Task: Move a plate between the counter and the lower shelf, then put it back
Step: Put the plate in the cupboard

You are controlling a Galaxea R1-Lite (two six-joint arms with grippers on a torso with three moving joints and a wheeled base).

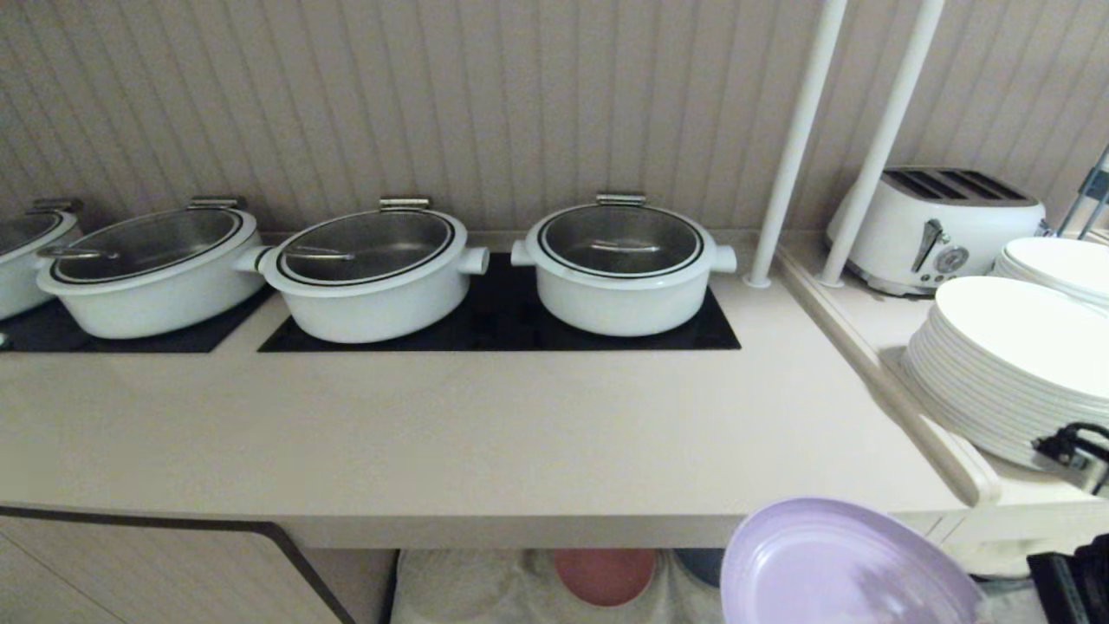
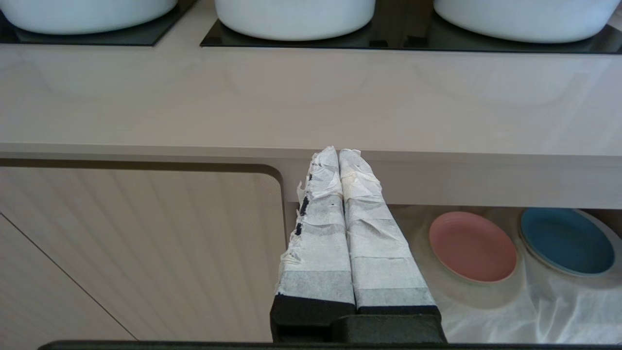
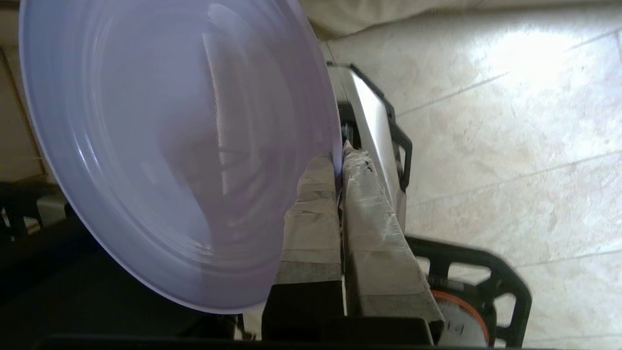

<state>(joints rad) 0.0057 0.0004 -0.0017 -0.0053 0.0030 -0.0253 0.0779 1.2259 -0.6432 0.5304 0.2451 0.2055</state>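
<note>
We see our right gripper pinched tight on the rim of the plate, held empty in front of the counter near its right front corner. The lower shelf holds a pink plate and a blue plate. Our left gripper hangs closed, empty.

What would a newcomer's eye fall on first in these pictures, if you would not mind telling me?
Probably the lavender plate, in the air just below the counter's front edge at the robot's right, with the right gripper shut on its rim. Next, the white lidded pots lined up on the black hob panels at the back of the counter. Then the tall stack of white plates on the side ledge, before the toaster.
</note>
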